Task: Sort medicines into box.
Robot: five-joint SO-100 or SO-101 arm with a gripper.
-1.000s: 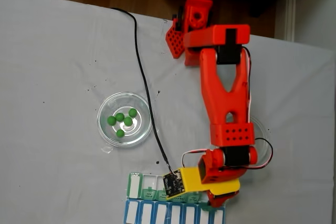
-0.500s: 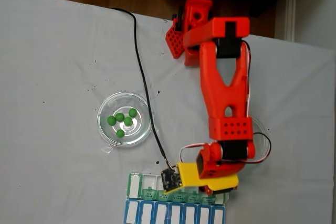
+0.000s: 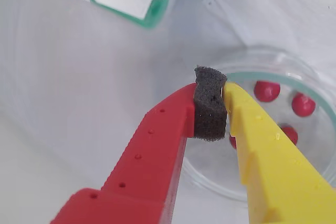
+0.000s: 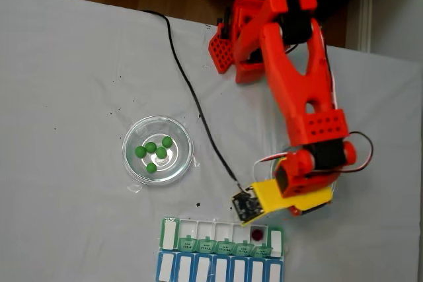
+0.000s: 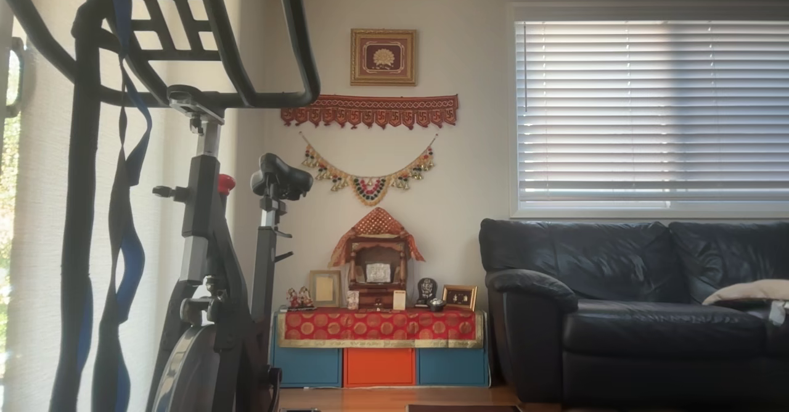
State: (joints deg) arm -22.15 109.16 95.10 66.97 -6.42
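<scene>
Surface: white cloth-covered table.
Gripper: jaws closed on foam pad, no ball held; hovering over dish of red balls.
Box: lower edge, one red ball inside.
Green balls: in left dish.

The pill box runs off the bottom edge of the fixed view — its label text is too small to read; the arm hides the red balls' dish.

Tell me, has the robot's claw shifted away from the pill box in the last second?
Yes. In the fixed view the gripper has swung right and up off the box, toward the dish of red balls, leaving one red ball in a compartment.
</scene>
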